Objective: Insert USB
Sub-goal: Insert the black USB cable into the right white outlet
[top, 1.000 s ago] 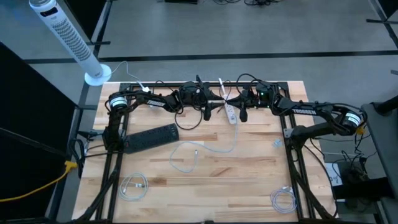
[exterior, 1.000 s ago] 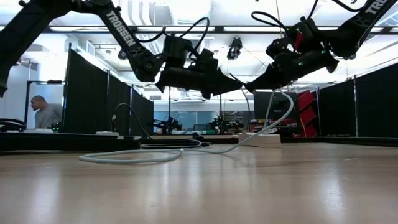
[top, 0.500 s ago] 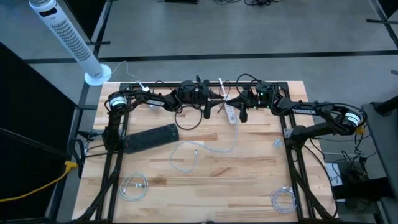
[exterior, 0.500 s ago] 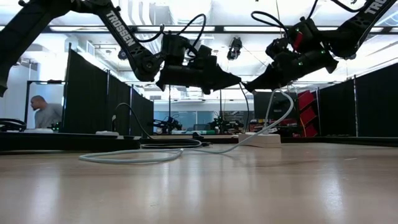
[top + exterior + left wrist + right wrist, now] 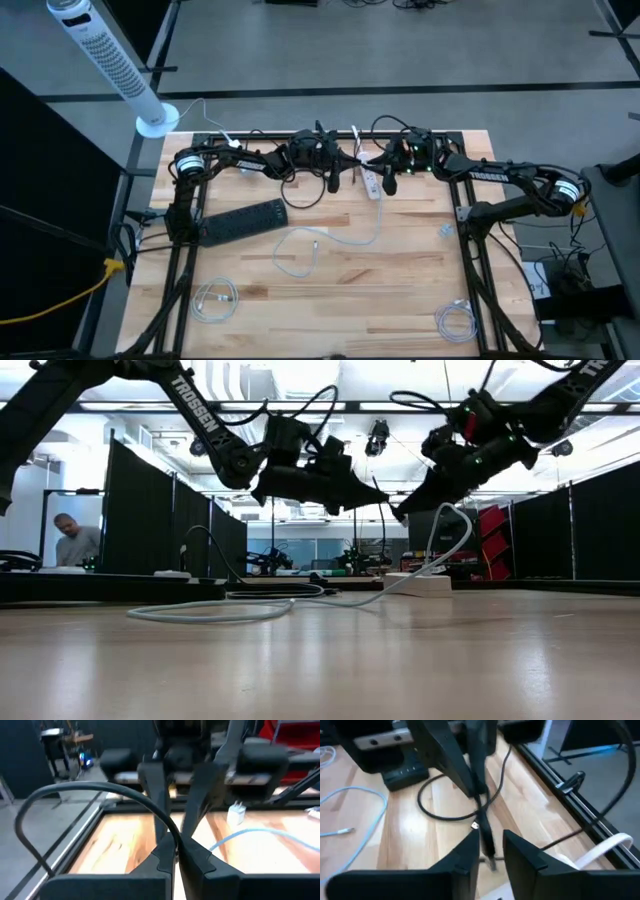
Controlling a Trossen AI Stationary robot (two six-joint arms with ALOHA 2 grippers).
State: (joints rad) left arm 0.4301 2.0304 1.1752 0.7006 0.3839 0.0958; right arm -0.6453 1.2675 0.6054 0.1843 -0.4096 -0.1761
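Meeting above the far edge of the table [image 5: 400,280], the two grippers face each other tip to tip, both raised clear of the wood. The left gripper [image 5: 350,165] has its fingers closed almost together on a black cable [image 5: 100,792]; in the left wrist view the cable arcs over and runs down into the narrow gap between the pads. The cable's plug end [image 5: 487,845] sticks out beyond those fingertips and, in the right wrist view, reaches into the space between the right gripper's fingers. The right gripper [image 5: 372,166] stands apart around that plug, with a clear gap on each side, so it grips nothing that can be seen. In the low view the two sets of tips nearly touch in mid-air, left gripper [image 5: 375,490] beside right gripper [image 5: 400,510].

Just below the meeting point lies a white power strip [image 5: 371,183] on the table, its white cord [image 5: 445,550] rising in a loop toward the right arm. A light blue cable [image 5: 335,240] trails from the strip toward the middle of the table. A black power strip [image 5: 243,221] lies near the left arm's base. Two coiled white cables rest near the front edge, one at the left [image 5: 213,299] and one at the right [image 5: 455,320].
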